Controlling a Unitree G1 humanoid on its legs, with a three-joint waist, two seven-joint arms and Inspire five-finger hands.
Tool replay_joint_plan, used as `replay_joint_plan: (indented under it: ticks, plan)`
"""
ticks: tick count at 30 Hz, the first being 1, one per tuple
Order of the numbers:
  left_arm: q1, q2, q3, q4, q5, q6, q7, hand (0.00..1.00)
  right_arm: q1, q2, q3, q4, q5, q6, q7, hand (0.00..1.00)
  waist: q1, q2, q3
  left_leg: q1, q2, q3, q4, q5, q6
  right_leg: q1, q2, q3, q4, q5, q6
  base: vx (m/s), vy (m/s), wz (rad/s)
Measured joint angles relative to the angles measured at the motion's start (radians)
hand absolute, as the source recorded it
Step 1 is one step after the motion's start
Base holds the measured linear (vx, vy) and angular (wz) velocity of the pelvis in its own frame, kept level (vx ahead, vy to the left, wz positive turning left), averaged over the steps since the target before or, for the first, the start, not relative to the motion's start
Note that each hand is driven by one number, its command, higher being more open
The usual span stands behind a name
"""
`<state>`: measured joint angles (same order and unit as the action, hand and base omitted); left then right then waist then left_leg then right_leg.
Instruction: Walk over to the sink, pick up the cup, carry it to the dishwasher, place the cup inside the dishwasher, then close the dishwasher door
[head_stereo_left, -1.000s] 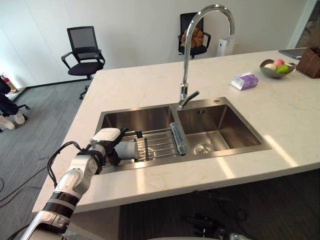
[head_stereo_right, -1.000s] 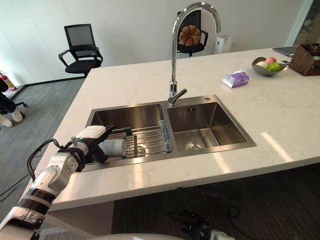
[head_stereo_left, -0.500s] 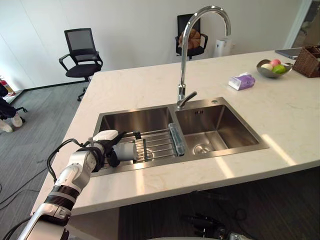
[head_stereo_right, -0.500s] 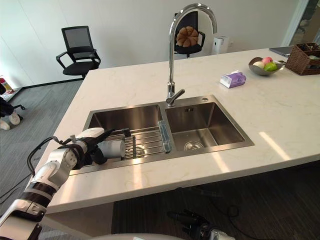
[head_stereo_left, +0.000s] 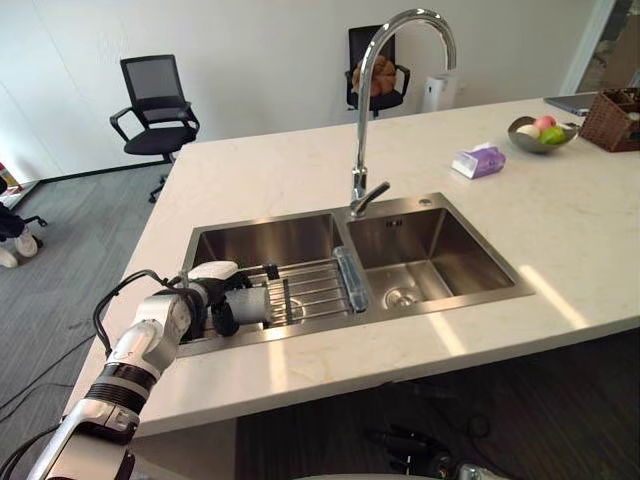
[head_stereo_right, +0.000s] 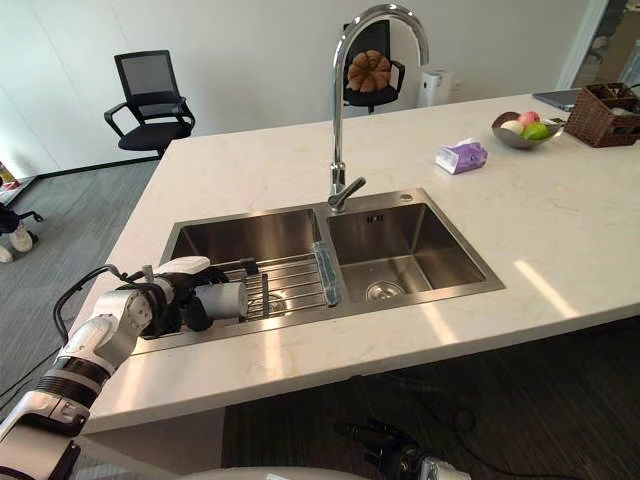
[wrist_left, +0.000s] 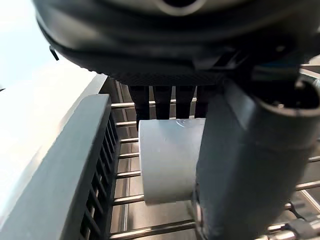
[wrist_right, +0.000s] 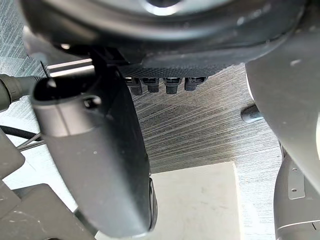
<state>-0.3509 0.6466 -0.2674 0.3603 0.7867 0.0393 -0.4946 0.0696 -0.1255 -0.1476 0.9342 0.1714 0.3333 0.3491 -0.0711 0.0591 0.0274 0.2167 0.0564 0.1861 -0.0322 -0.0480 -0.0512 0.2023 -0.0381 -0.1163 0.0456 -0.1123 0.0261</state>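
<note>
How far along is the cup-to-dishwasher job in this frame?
Done: the robot stands at the sink. In hand: the left hand is curled round the cup, which lies sideways at the wire rack in the left basin; whether it has lifted off is unclear. The right hand hangs idle over the floor. Left: carry it to the dishwasher, set it inside, shut the door.
</note>
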Motion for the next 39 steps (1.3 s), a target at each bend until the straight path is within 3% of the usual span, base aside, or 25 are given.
replay_joint_plan:
  ticks: [9, 15, 17, 22, 25, 31, 39]
  plan:
    - [0.019, -0.018, 0.002, 0.005, -0.003, 0.031, 0.040, 0.00, -0.004, -0.012, 0.029, 0.002, 0.000, 0.006, 0.002, 1.00, 0.000, 0.000, 0.001, 0.004, 0.001, 0.002, 0.000, -0.002, 0.001, 0.004, 0.001, 0.001, -0.002, -0.002, 0.000, -0.04, -0.026, 0.00]
    - [0.059, -0.042, 0.014, 0.050, -0.048, -0.003, 0.217, 0.00, -0.015, -0.019, 0.040, 0.021, -0.001, 0.006, 0.007, 1.00, 0.002, 0.000, 0.001, 0.003, 0.001, 0.001, 0.000, -0.002, 0.001, 0.004, 0.002, 0.000, -0.011, -0.002, -0.001, -0.04, -0.019, 0.00]
    - [0.082, -0.051, 0.028, 0.074, -0.111, -0.035, 0.302, 0.00, -0.016, -0.020, 0.040, 0.023, -0.008, 0.006, 0.013, 1.00, 0.003, 0.000, 0.001, 0.002, 0.001, -0.001, -0.003, -0.002, 0.001, 0.005, 0.002, -0.002, -0.014, -0.001, -0.001, 0.00, 0.000, 0.00]
    - [0.123, -0.068, 0.045, 0.075, -0.262, -0.086, 0.409, 0.00, -0.021, -0.021, 0.036, 0.031, -0.008, 0.006, 0.018, 1.00, 0.007, -0.003, 0.004, -0.009, -0.003, -0.014, -0.009, -0.001, 0.003, 0.005, 0.000, -0.017, -0.024, 0.000, 0.001, 0.00, -0.009, 0.08]
    - [0.140, -0.087, 0.066, 0.063, -0.344, -0.112, 0.425, 0.00, -0.022, -0.018, 0.029, 0.031, -0.008, 0.006, 0.019, 1.00, 0.010, -0.004, 0.006, -0.011, -0.004, -0.019, -0.015, -0.001, 0.003, 0.007, 0.001, -0.022, -0.029, 0.001, 0.002, 0.02, -0.029, 0.06]
    - [0.192, -0.134, 0.128, -0.010, -0.505, -0.150, 0.454, 0.00, -0.022, -0.005, -0.003, 0.035, -0.008, 0.005, 0.020, 1.00, 0.032, -0.033, 0.026, -0.014, -0.002, -0.023, -0.016, -0.003, 0.003, 0.008, 0.002, -0.025, -0.029, 0.001, 0.002, 0.01, -0.022, 0.02]
    - [0.267, -0.178, 0.217, -0.112, -0.533, -0.178, 0.507, 0.00, -0.006, -0.006, -0.004, 0.030, -0.013, -0.001, 0.023, 1.00, 0.064, -0.038, 0.024, -0.017, -0.001, -0.011, 0.005, -0.019, 0.008, 0.007, -0.001, -0.015, -0.021, 0.000, 0.002, -0.03, -0.022, -0.03]
